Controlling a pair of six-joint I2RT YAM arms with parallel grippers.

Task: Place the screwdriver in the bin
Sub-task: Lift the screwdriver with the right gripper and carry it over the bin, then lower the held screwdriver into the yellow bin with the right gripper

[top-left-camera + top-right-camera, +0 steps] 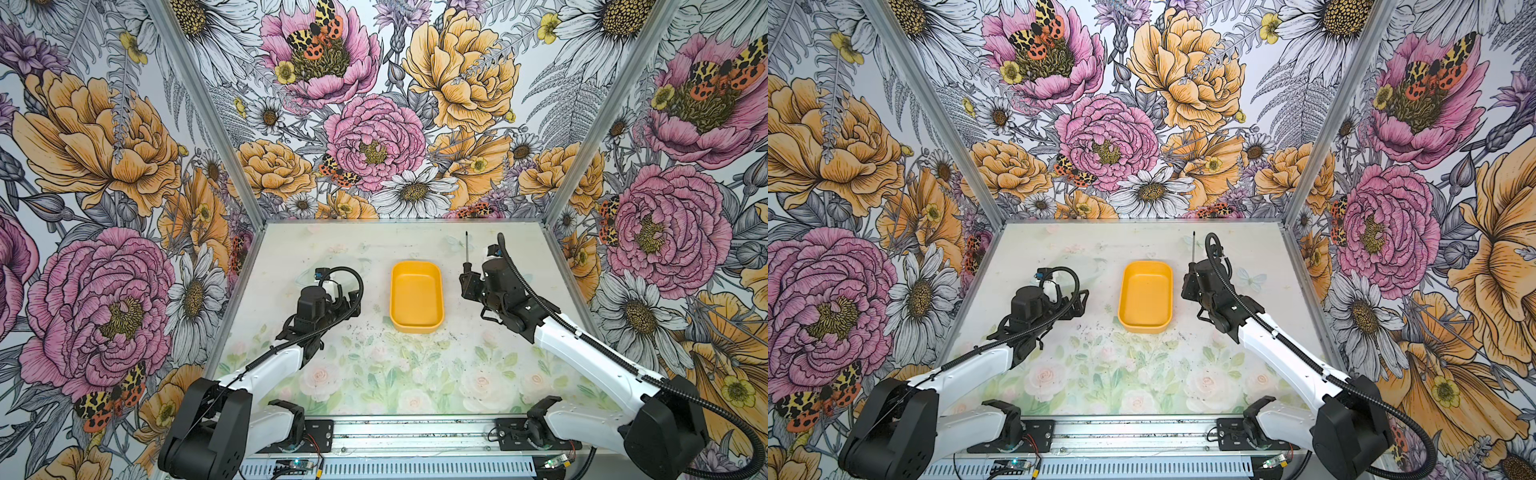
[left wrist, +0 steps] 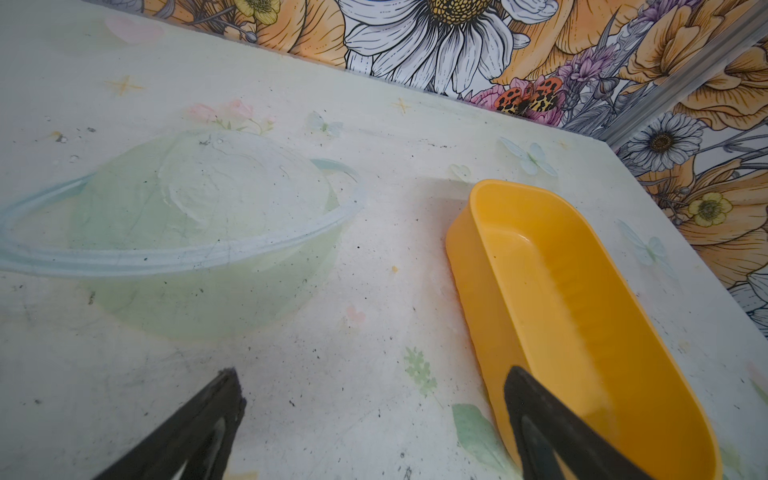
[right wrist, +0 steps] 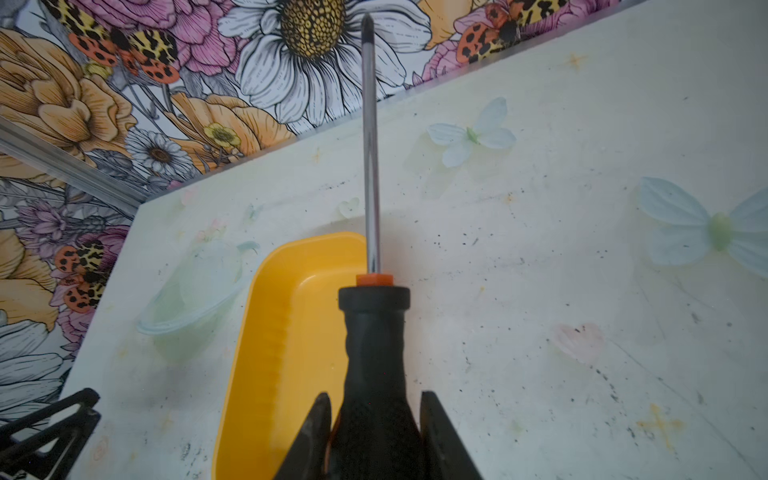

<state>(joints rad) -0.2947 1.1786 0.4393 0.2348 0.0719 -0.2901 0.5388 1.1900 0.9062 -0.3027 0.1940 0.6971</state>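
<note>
Table (image 1: 374, 245) with faded floral print, speckled with dark marks; printed ringed planet (image 2: 199, 232) and pale butterflies (image 3: 471, 133) on its surface. Flowered walls (image 1: 374, 124) on three sides, joined by metal corner posts (image 1: 208, 112). Metal rail (image 1: 415, 436) along near edge.

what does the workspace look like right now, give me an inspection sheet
surface: table, faded floral print, dark specks
screwdriver: gripped by its handle, shaft toward back wall, right of bin, not in it
bin: yellow, empty, mid-table
clutter: nothing seen
left hand: open, empty, beside bin
right hand: shut on screwdriver
cables: black hoses along both arms, thin wires at front rail
surroundings: floral walls, metal frame
</note>
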